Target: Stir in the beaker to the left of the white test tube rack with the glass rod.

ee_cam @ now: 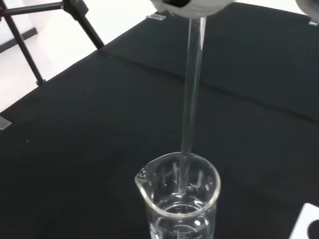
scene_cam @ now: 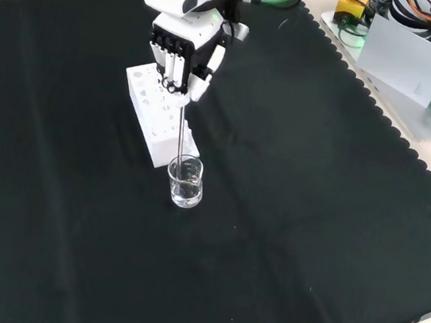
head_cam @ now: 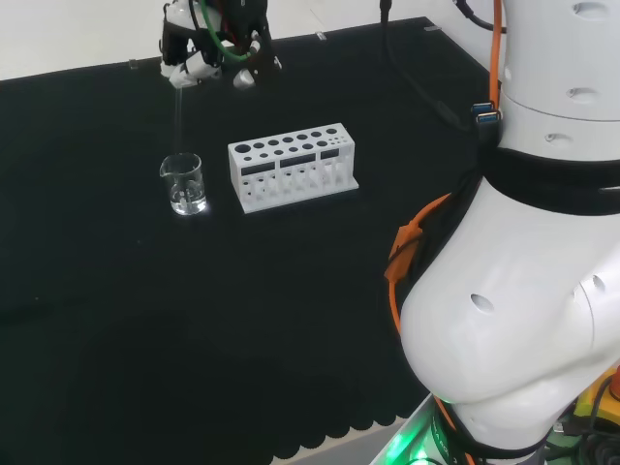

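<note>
Item 1. Small clear glass beaker with pouring spout: stands upright on the black cloth covering the bench. In the head view it sits just left of the rack; in the front view it stands nearer the camera than the rack's near end, close to it but apart. The wrist view shows a shallow layer of clear liquid in the bottom.

Item 2. White plastic test tube rack with rows of round holes: empty of tubes as far as can be seen, lying square on the cloth.

Item 3. Thin clear glass stirring rod: hangs near vertical from the hand, its lower end inside the beaker's mouth. In the wrist view the tip reaches down to about the liquid surface, close to the middle of the vessel.

Item 4. Black and white robot hand: poised directly above the beaker, well clear of its rim, fingers curled about the top of the rod and pinching it.

Handling note, step in hand (stirring): judged best done with small, slow circles, the rod kept upright and off the glass wall. The beaker is light and unsupported, so a sideways knock could slide or tip it towards the rack. The tip probably needs to go somewhat lower for the liquid to be properly stirred.
</note>
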You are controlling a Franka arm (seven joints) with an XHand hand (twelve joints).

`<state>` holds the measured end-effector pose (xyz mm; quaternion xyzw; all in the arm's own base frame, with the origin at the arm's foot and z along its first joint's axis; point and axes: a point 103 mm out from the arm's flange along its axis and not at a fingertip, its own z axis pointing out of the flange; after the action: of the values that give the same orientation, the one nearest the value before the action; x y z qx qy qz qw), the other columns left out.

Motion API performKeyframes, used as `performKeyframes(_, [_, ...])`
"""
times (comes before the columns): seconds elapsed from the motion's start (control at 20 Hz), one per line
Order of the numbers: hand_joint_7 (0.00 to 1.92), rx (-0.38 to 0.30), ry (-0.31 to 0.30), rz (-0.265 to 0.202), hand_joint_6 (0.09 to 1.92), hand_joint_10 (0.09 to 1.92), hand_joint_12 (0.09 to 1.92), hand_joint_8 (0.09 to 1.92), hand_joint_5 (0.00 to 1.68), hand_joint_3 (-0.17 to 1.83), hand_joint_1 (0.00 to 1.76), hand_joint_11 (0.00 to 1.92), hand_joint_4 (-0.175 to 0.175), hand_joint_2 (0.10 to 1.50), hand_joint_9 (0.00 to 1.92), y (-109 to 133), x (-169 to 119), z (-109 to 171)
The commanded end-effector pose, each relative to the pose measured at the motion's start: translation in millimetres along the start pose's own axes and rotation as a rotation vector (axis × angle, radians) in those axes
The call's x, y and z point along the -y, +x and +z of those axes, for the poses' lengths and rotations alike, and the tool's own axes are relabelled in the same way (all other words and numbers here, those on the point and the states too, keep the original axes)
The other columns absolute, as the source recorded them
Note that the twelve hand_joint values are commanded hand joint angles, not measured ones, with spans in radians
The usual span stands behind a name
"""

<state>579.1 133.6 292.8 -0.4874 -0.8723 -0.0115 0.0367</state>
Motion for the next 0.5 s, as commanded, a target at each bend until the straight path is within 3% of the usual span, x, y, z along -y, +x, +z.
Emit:
performKeyframes(0.05, [1.4, 0.015, 0.008, 0.024, 0.37, 0.37, 0.48, 0.38, 1.35, -0.17, 1.32, 1.73, -0.175, 1.04, 1.83, -9, 18, 0])
performKeyframes(0.5, [1.4, 0.037, 0.029, -0.005, 0.37, 0.37, 0.49, 0.37, 1.35, -0.17, 1.32, 1.73, -0.175, 1.04, 1.83, 20, 48, 2])
